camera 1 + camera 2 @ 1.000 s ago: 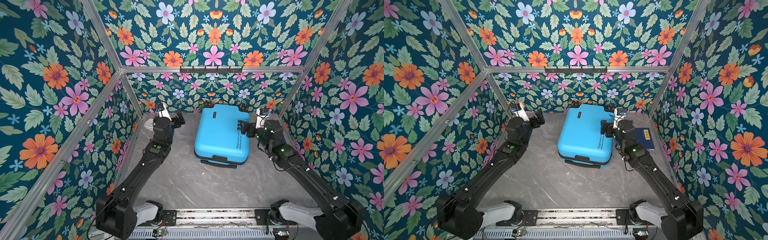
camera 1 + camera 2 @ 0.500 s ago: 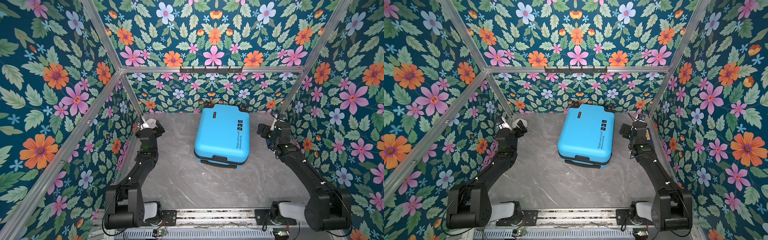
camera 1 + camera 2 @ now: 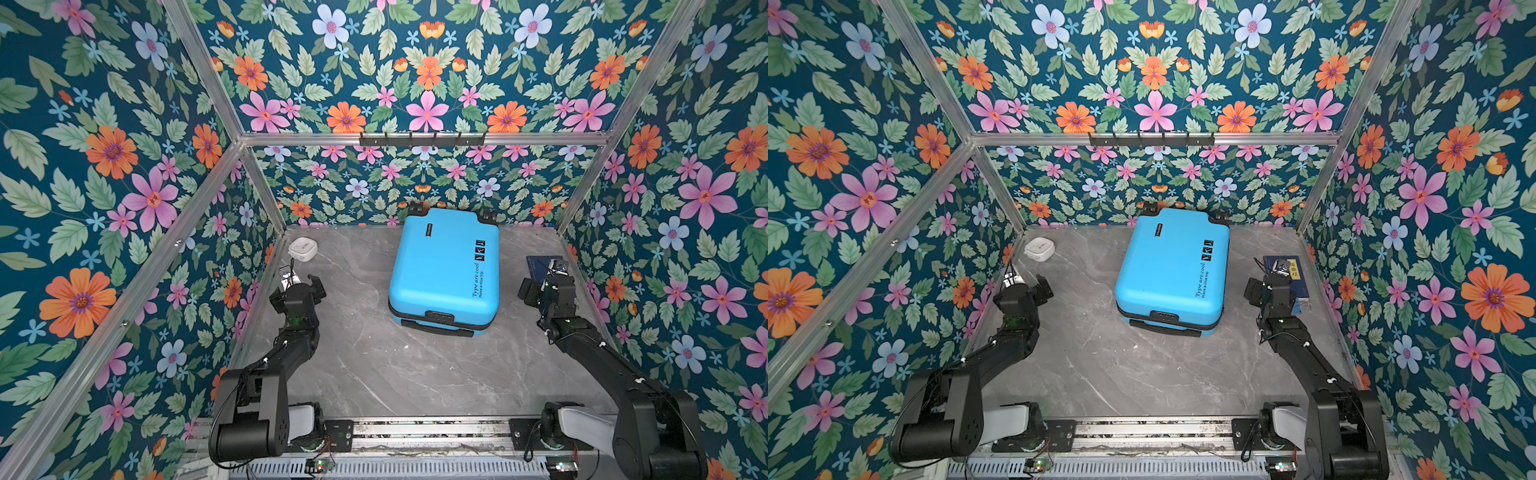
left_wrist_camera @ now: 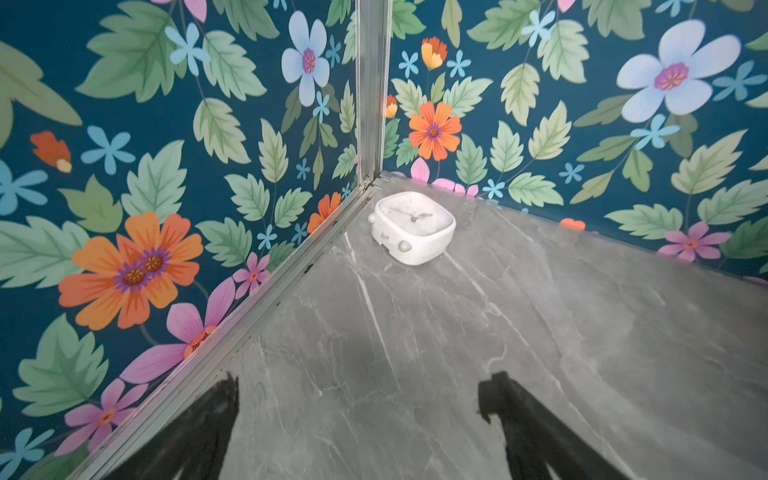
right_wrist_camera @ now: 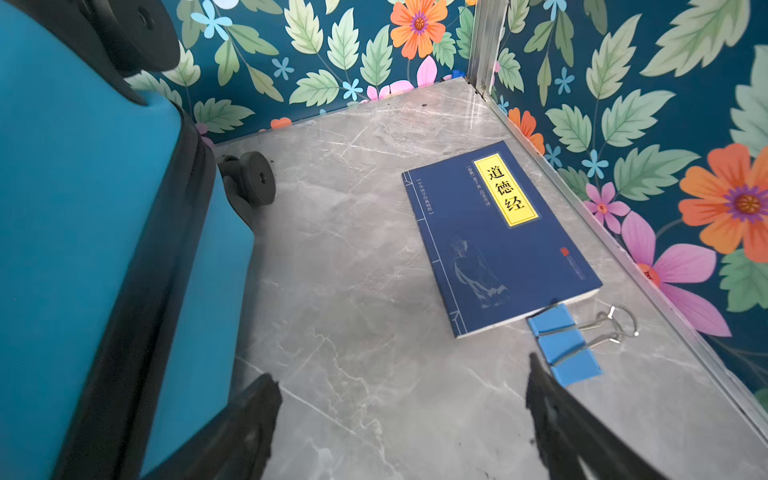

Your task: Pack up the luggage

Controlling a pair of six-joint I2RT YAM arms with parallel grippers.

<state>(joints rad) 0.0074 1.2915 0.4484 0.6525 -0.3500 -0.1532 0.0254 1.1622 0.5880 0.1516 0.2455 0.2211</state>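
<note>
luggage (image 3: 444,270): shut, flat on the table (image 3: 374,365).
left gripper (image 4: 361,386): wide open, empty.
right gripper (image 5: 401,374): wide open, empty.
change: you've drawn both off the luggage.
meaning: book (image 5: 498,237) beside it looks unpacked.

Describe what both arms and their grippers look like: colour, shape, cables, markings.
The left arm and right arm are matte black, with chunky rounded links, small white dots at joints and pale grey base housings. Thin black cables loop at the bases. The left gripper and right gripper have flat, tapering black fingers.
</note>
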